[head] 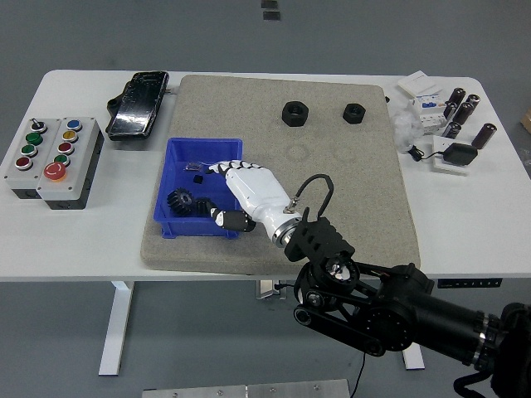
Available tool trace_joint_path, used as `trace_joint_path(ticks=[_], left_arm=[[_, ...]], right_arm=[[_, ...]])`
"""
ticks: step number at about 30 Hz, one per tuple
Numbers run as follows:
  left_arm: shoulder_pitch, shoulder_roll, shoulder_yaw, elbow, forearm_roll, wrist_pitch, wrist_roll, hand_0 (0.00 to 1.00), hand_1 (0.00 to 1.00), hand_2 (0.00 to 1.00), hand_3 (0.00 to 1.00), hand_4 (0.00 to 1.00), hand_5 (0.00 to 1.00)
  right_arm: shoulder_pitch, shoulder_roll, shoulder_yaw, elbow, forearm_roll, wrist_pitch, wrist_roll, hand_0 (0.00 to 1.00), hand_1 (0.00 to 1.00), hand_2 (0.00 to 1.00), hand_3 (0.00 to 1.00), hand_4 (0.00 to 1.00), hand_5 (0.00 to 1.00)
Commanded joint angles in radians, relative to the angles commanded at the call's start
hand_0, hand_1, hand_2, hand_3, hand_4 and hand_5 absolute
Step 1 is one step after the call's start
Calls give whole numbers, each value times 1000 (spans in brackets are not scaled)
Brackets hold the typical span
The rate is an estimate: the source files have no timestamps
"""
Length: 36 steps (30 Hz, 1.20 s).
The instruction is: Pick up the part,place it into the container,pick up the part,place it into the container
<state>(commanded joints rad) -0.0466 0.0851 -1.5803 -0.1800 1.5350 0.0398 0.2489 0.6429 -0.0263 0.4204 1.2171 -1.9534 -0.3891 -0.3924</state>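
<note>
Two black gears (192, 203) lying side by side in the blue bin (178, 153), toothed, dark, close to its near wall; one at left, the second just right of it, partly under the white fingers. Right hand (245, 189) reaching in over the bin's right wall from the lower right, fingers (222, 166) spread and relaxed above the gears, grasping nothing. A small dark bit and a thin wire loop also on the bin floor, toward the far side.

Bin resting on a grey-beige mat (332, 166) covering the middle of the white table (83, 240). Two black nuts (294, 113) on the mat's far part, well apart from the bin, the other (354, 113) to its right. Left of the mat, a button box (51, 159) with coloured buttons, and a black case (138, 104) near the far-left corner. On the right end, dark cylinders (465, 112), white blocks and a small black adapter (455, 154) with cable. Grey floor around, table legs visible below.
</note>
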Motion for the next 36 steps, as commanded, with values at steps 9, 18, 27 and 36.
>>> trace_joint_path(ticks=[9,18,27,36], left_arm=[[1,-1,-1,0,1,-1,-2,669,633,547,598,708,366],[9,-2,15,0,-18,2,-3,669,633,547,598,705,362],[7,13,32,0,-37,5,-7,669,633,547,598,706,364],[7,20,33,0,-23,-2,-4,669,634,547,598,702,360]], right_arm=[[-101,-42,181,39,141,-124,125,816,906,886,823,774,402],[-283,-139,477,71,391,-160,346,716,775,760,703,739,364],[-473,-215,734,88,592,-68,509,707,753,754,698,748,384],[-524,-156,949,108,625,-39,564,694,728,744,689,768,403]])
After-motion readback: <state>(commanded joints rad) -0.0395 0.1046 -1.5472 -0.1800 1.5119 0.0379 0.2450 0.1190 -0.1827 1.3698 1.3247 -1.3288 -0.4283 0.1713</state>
